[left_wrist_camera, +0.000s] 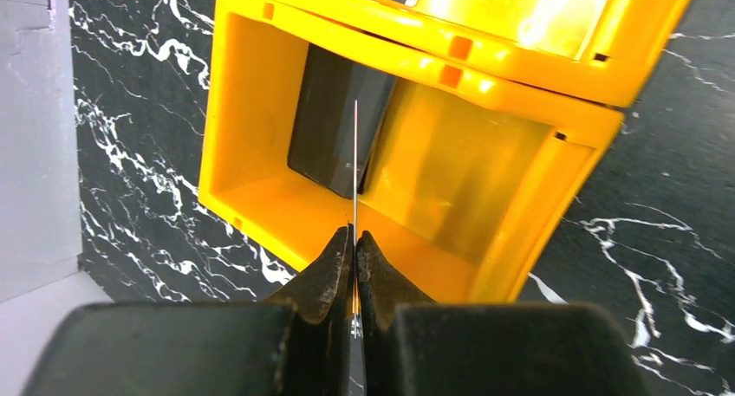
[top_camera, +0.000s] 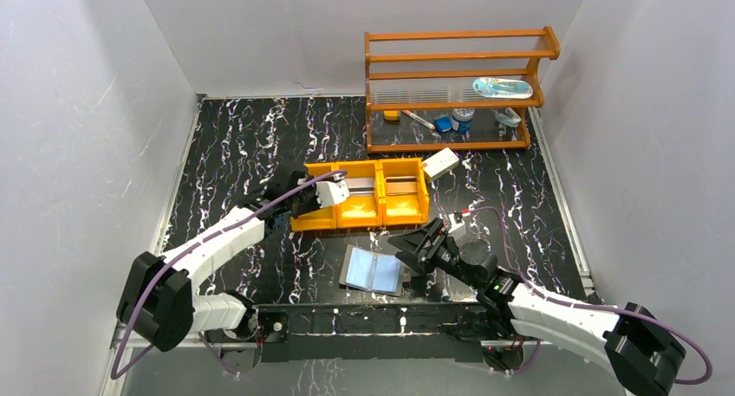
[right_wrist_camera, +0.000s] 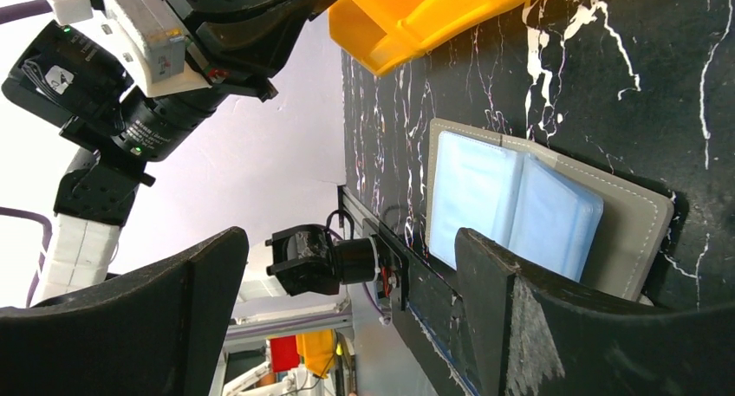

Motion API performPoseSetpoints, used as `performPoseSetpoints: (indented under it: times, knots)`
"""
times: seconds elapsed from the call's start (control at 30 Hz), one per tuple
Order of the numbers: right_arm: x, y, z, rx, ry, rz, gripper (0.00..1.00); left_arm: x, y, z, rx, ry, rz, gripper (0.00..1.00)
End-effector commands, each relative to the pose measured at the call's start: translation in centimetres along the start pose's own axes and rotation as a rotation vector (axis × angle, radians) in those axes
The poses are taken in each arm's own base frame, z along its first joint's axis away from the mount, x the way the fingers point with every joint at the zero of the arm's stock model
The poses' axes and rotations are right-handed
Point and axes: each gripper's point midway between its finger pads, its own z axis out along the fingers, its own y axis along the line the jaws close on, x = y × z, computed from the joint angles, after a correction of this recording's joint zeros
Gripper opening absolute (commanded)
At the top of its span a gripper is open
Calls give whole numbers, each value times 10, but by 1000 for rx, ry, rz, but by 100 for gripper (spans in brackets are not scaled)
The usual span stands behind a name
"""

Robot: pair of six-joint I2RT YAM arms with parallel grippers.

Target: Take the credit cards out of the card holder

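Left gripper (left_wrist_camera: pixel 355 242) clamps a credit card (left_wrist_camera: pixel 355 166) edge-on above the orange tray (left_wrist_camera: pixel 260 201) for drop-in. Right gripper (right_wrist_camera: pixel 347 240), open, faces the card holder (right_wrist_camera: pixel 511 201) in front of the tray.

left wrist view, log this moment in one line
left gripper: shut on thin edge-on card over orange plastic tray | dark flat card: in compartment below | right gripper: open near open grey folding wallet

Bright, even lighting from above; the white walls (top_camera: pixel 78 110) carry only soft shadows. Left wrist view: glare bleaches the orange tray (left_wrist_camera: pixel 520 74) along its upper rim, and the left fingers (left_wrist_camera: pixel 325 270) are slightly soft. Right wrist view: the pale background overexposes; the right fingers (right_wrist_camera: pixel 537 327) read dark and blurred, the card holder (right_wrist_camera: pixel 511 197) sharp, with a narrow shadow.
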Motion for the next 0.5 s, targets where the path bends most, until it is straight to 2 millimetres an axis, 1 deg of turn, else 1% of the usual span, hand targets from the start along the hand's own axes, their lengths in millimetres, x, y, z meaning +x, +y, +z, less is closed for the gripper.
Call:
performPoseSetpoints:
  times: [0.0,0.2,0.27,0.37,0.47]
  knots:
    - [-9,2,-1,-9,-49,14,98,-13,32,5,-103,-26,57,1]
    - [-10,1,-2,-2,-56,19,98,-14,36,23,-107,-12,49,0]
    - [-10,0,-3,3,-56,24,98,-14,42,25,-133,-9,48,0]
    - [-10,-4,-3,19,-57,32,98,-6,40,38,-135,23,68,0]
    - [-10,-6,-4,22,-60,40,98,-5,38,46,-121,32,52,0]
